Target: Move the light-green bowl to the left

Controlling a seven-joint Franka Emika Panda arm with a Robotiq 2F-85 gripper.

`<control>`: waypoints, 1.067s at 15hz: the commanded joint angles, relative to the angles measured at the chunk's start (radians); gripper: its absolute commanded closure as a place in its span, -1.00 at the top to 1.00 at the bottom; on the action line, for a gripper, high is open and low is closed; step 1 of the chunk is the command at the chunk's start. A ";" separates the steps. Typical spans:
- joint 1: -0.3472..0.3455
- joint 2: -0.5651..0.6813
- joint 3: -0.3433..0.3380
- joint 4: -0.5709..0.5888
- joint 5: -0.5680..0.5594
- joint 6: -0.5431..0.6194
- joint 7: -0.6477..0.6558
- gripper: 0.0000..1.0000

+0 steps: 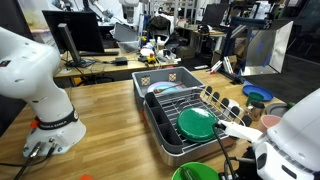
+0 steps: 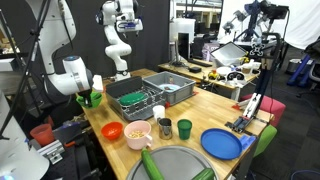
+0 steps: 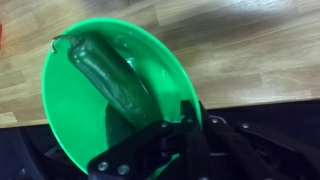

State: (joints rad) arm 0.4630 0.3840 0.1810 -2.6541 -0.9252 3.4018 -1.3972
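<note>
The light-green bowl (image 3: 95, 95) fills the wrist view, with a dark green cucumber-like piece (image 3: 110, 78) lying inside it. My gripper (image 3: 176, 120) is shut on the bowl's rim, one finger inside and one outside. In an exterior view the bowl (image 2: 95, 99) hangs at the gripper (image 2: 87, 93) near the table's left edge, beside the dish rack. In an exterior view the arm reaches down to the wooden table (image 1: 110, 120); the gripper (image 1: 35, 148) shows, and the bowl is partly in view there.
A dish rack (image 2: 140, 100) holds a darker green flat dish (image 1: 197, 123). In front of it stand an orange bowl (image 2: 112, 131), a pink bowl (image 2: 138, 132), three cups (image 2: 165, 126) and a blue plate (image 2: 222, 143). A large metal tray (image 2: 175, 165) is at the near edge.
</note>
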 commanded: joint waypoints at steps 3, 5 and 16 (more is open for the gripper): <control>-0.006 0.150 -0.030 0.062 -0.016 0.079 -0.070 -0.98; 0.007 0.176 -0.047 0.080 0.000 0.085 -0.076 -0.98; -0.139 0.195 0.072 0.102 -0.066 0.060 -0.020 -0.10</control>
State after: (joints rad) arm 0.4047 0.5719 0.1941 -2.5343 -0.9395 3.4518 -1.4315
